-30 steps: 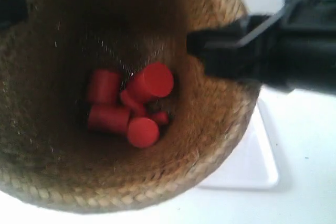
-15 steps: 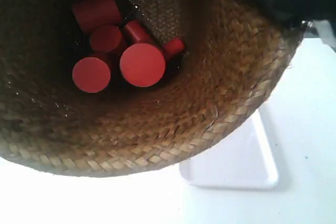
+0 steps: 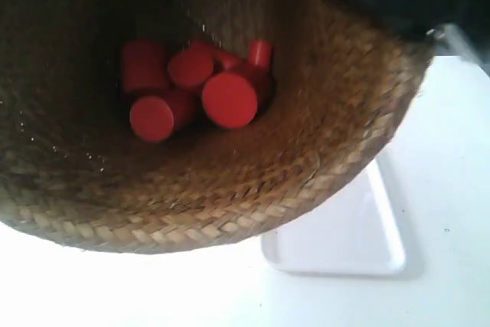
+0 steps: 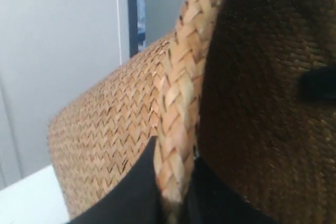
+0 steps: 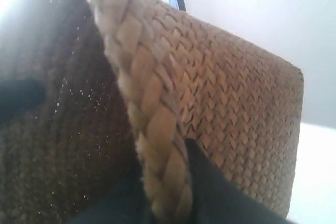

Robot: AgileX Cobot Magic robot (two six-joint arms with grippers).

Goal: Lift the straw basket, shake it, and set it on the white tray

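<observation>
Straw basket [image 3: 230, 189] is held raised and tilted, with red cylinders [image 3: 230, 99] heaped at its bottom. The white tray [image 3: 344, 243] lies below on the bench [image 3: 444, 189], partly hidden behind it. The braided rim [image 4: 181, 103] is clamped by the left hand [image 4: 176, 192] at one side and by the right hand [image 5: 163, 198] at the other. The shake is best made short and level, so that no cylinder is thrown over the rim and neither grip is loosened.

The straw basket [image 3: 230, 189] overhangs part of the white tray [image 3: 344, 243]; rest open.
</observation>
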